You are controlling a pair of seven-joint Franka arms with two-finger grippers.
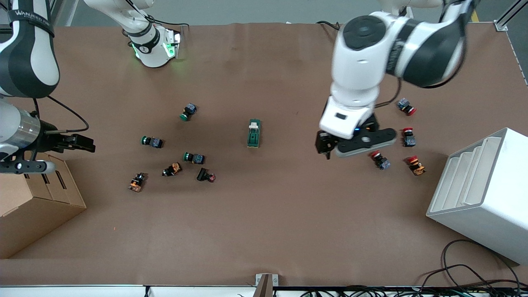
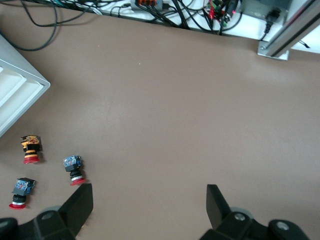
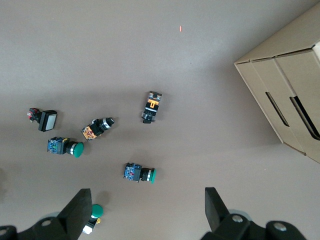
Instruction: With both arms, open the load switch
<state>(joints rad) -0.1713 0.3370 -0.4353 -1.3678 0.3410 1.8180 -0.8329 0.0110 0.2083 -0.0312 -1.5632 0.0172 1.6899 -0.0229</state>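
The load switch [image 1: 254, 133], a dark green block with a white lever at its end toward the robots' bases, lies on the brown table [image 1: 264, 222] about midway between the two arms' ends. It shows in neither wrist view. My left gripper [image 1: 348, 146] [image 2: 150, 205] hangs open over bare table between the switch and a group of red push-buttons [image 1: 408, 136], nothing between its fingers. My right gripper [image 1: 82, 143] [image 3: 147, 210] is open too, over the right arm's end of the table beside the cardboard box, with green push-buttons [image 3: 137, 172] below it.
A cardboard box [image 1: 37, 198] stands at the right arm's end, a white slotted rack [image 1: 482, 194] at the left arm's end. Several green and orange push-buttons [image 1: 194, 157] lie scattered between the box and the switch. Cables [image 1: 474, 272] run along the table edge nearest the front camera.
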